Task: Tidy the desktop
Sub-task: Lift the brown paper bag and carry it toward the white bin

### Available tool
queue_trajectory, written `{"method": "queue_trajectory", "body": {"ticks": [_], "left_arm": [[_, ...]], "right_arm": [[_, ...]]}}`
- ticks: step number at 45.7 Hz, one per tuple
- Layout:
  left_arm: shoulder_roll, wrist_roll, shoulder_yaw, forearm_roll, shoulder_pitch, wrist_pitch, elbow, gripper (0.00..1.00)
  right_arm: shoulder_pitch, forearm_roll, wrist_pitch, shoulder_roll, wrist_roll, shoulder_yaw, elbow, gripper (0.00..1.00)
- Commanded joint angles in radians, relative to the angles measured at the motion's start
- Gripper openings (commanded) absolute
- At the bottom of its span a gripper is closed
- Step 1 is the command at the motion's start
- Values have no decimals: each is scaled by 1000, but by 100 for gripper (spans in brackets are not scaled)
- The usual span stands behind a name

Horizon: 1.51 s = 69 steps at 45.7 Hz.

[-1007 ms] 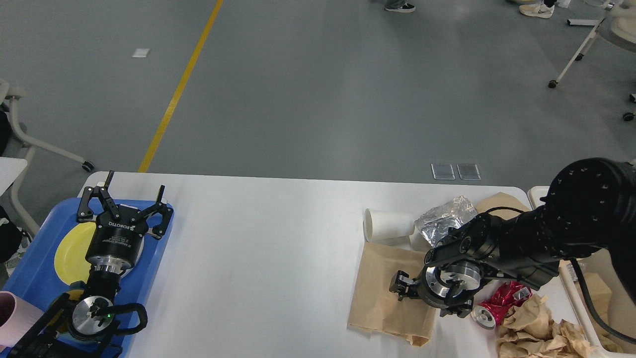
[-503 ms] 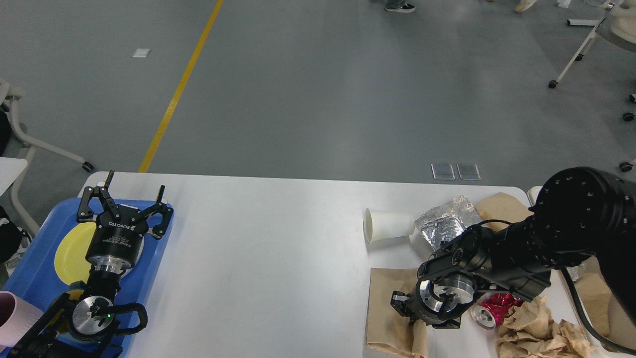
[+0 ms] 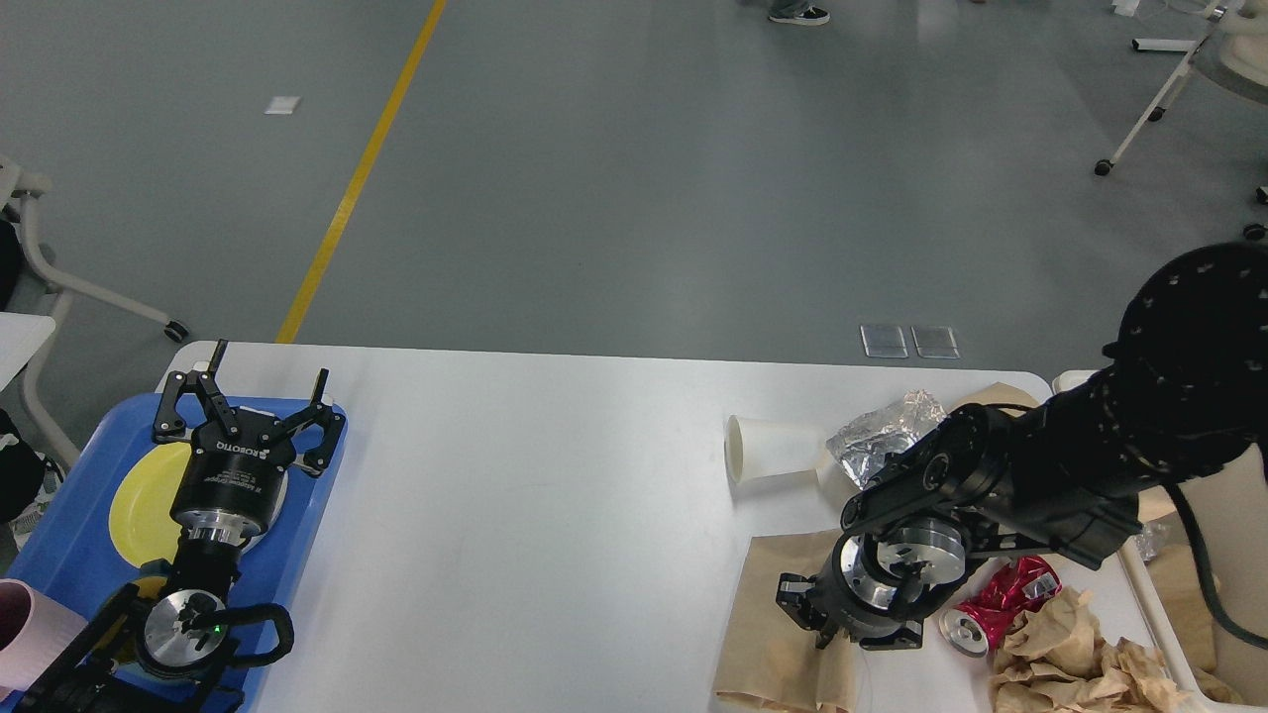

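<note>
Head view looks down on the white worktop (image 3: 555, 495), which fills the lower half of the scene, with grey floor behind it. On its left end lies a blue tray (image 3: 74, 515) with a yellow plate (image 3: 139, 500) inside. The left pincer (image 3: 253, 391) hangs above the far part of this tray, pointing away from the camera, with its two fingers spread wide and nothing between them. A pink cup (image 3: 30, 629) shows at the lower left edge.

On the right part of the worktop a white paper cup (image 3: 768, 448) lies on its side, its mouth toward the left. Just beside it, on the right, is a crumpled piece of silver foil (image 3: 882, 436). Nearer to the camera lies a sheet of brown paper (image 3: 768, 634), partly lifted and wrinkled. The right pincer (image 3: 807, 619) points down onto this paper; it is dark and seen from behind, so I cannot tell if it grips the paper. A crushed red can (image 3: 1001, 599) lies beside the right wrist, and crumpled brown paper (image 3: 1070, 659) is heaped at the lower right.
</note>
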Motion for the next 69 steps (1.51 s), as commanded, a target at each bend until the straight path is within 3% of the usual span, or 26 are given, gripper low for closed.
{"method": "queue_trajectory", "body": {"ticks": [1,18,25,30,40,48,57,69], "left_arm": [[0,0,0,0,0,0,0,96],[0,0,2,0,1,0,0,96],[0,0,2,-1,1,0,0,96],[0,0,2,0,0,0,0,96],[0,0,2,-1,1,0,0,96],[0,-2,2,0,1,0,0,96],[0,-2,2,0,1,0,0,96],[0,-2,3,0,1,0,0,96]], "right_arm": [[128,16,59,-69,-2,-11,95,0],[623,18,535,-225,-1,-169,184,0],[782,18,664,-238,1,-259,187,0],[825,18,690,-236,1,-294,198,0],[817,21,584,-291,2,-474,141,0],[675,5,451,-514,4,-611,-38,0],[354,8,365,-655,4,-581,-345,0],[-120,8,47,-741,4,-318,-589,0]]}}
